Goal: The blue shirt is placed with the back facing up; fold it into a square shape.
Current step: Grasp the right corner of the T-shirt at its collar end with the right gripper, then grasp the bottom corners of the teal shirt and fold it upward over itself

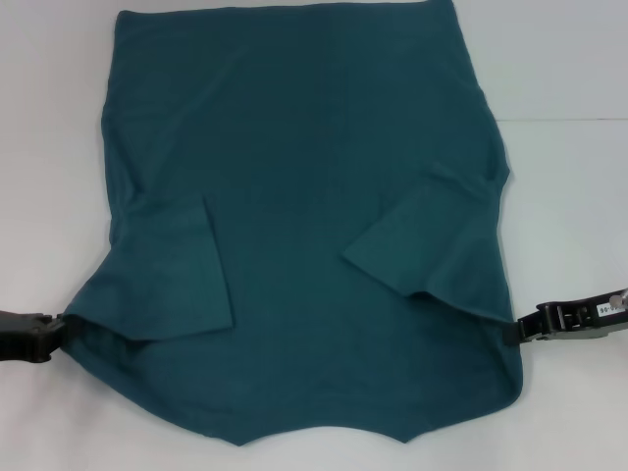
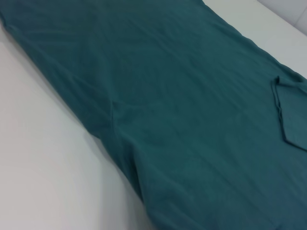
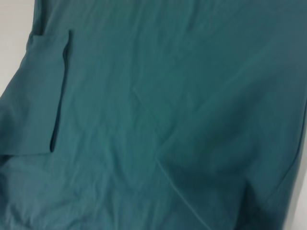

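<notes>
The blue shirt (image 1: 314, 177) lies spread on the white table, plain side up, with its neck end at the near edge. Both short sleeves are folded inward onto the body, one on the left (image 1: 177, 285) and one on the right (image 1: 427, 245). My left gripper (image 1: 57, 330) is at the shirt's near left corner, where the cloth is drawn to a point into its black fingers. My right gripper (image 1: 520, 329) is still closing on the near right edge. The left wrist view shows the shirt (image 2: 192, 120) close up, and so does the right wrist view (image 3: 168, 120); neither shows fingers.
The white table (image 1: 569, 147) shows bare to the right of the shirt and in a narrower strip on its left (image 1: 49, 196). A seam in the tabletop runs at the far right (image 1: 559, 116).
</notes>
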